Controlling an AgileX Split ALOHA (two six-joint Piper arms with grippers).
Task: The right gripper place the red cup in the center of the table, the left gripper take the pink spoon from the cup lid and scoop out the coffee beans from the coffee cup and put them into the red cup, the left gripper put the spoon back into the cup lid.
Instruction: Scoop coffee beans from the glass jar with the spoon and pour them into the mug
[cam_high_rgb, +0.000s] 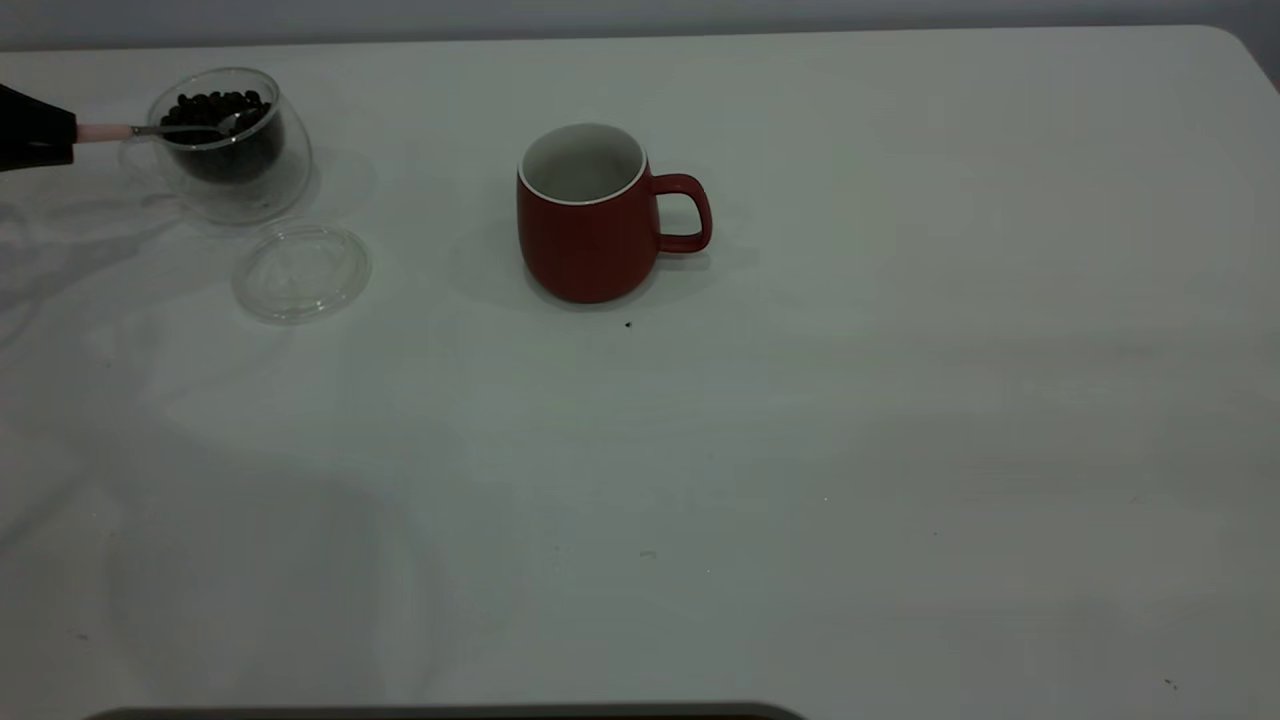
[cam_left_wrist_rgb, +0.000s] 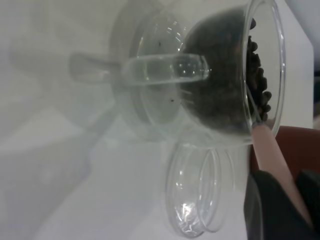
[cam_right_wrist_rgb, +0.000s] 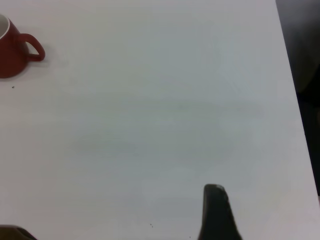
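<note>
The red cup (cam_high_rgb: 585, 225) stands upright near the middle of the table (cam_high_rgb: 800, 450), handle to the right, and looks to have nothing in it. At the far left my left gripper (cam_high_rgb: 70, 133) is shut on the pink spoon (cam_high_rgb: 105, 131) by its handle. The spoon's metal bowl reaches over the rim of the coffee cup (cam_high_rgb: 230, 150) and lies on the coffee beans (cam_high_rgb: 215, 105). The cup lid (cam_high_rgb: 300, 270) lies flat in front of the coffee cup with nothing on it. The left wrist view shows the pink spoon (cam_left_wrist_rgb: 272, 150) entering the coffee cup (cam_left_wrist_rgb: 210, 75). My right gripper (cam_right_wrist_rgb: 114, 207) is open, far from the red cup (cam_right_wrist_rgb: 12, 50).
The table's right edge (cam_right_wrist_rgb: 292, 100) runs close beside the right gripper. A tiny dark speck (cam_high_rgb: 628, 324) lies just in front of the red cup. A dark strip (cam_high_rgb: 450, 712) shows along the table's near edge.
</note>
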